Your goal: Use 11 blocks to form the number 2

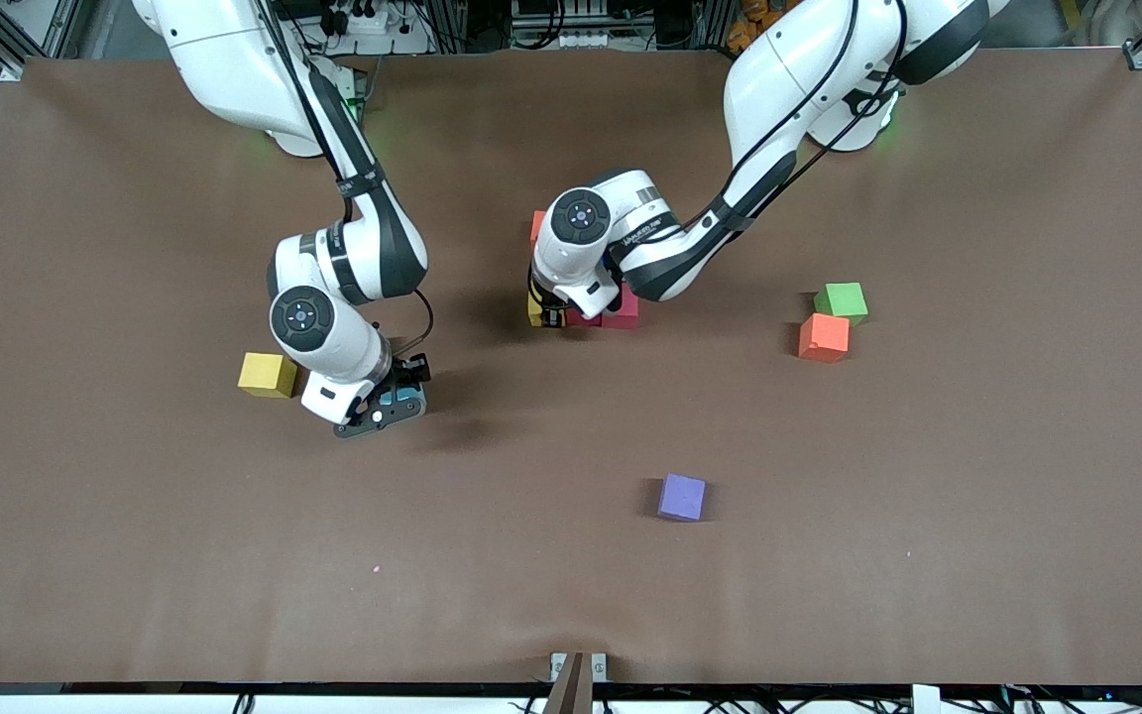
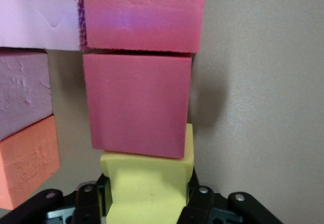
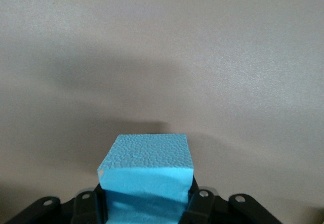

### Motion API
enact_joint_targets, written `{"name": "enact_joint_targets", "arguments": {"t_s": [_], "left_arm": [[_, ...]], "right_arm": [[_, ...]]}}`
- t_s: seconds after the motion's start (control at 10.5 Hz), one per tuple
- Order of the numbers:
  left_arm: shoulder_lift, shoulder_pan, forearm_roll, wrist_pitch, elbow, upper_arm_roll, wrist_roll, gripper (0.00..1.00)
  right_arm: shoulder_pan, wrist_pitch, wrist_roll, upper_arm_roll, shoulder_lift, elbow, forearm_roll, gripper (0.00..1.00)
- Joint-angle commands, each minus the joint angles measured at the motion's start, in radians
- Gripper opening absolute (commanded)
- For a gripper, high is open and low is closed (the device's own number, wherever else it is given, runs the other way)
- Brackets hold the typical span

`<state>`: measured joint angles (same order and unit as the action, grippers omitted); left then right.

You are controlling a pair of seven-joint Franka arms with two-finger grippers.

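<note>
The left gripper (image 2: 147, 204) is closed on a yellow foam cube (image 2: 149, 183), its black fingers (image 2: 200, 204) pressed against 2 opposite faces; the cube's surface is matte and finely pitted, and 1 edge is set against a red cube (image 2: 136, 105); a 2nd red cube (image 2: 144, 14) is lined up flush with the 1st, and pale pink cubes (image 2: 25, 97) and an orange cube (image 2: 28, 158) are seen alongside, separated by a narrow strip of table; this partial cluster (image 1: 621, 312) lies mid-table and is largely hidden in the front view by the left arm's wrist. The right gripper (image 3: 147, 204) is clamped on a blue cube (image 3: 147, 168) with a pebbled skin, held low over bare brown table (image 1: 571, 555) toward the right arm's end; a 2nd yellow cube (image 1: 268, 375) rests just beside it. A purple cube (image 1: 682, 497) sits alone nearer the front camera; a loose orange cube (image 1: 824, 336) touches a green cube (image 1: 843, 301) toward the left arm's end.
</note>
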<state>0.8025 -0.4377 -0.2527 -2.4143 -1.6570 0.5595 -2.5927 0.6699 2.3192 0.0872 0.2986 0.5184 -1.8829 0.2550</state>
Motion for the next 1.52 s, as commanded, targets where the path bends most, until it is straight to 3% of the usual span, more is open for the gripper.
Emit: {"name": "enact_joint_targets", "arguments": {"t_s": [0.0,0.85,1.42], "left_arm": [[-0.034,0.002,-0.013,-0.016,-0.035,-0.003,-0.024,1.0],[-0.164,0.013,-0.011,0.032,-0.032,0.003,-0.06,1.0],[-0.25,0.238,-0.013,0.138,0.011,0.003,0.404,1.0]], "right_arm": [[0.01,-0.014,-0.018,0.002,-0.008,0.002,0.013,0.45],[0.075,-0.009,-0.197,0.0,0.008,0.03,0.015,0.45],[0.082,0.037,-0.473,-0.136,0.066,0.105,0.015,0.45]]}}
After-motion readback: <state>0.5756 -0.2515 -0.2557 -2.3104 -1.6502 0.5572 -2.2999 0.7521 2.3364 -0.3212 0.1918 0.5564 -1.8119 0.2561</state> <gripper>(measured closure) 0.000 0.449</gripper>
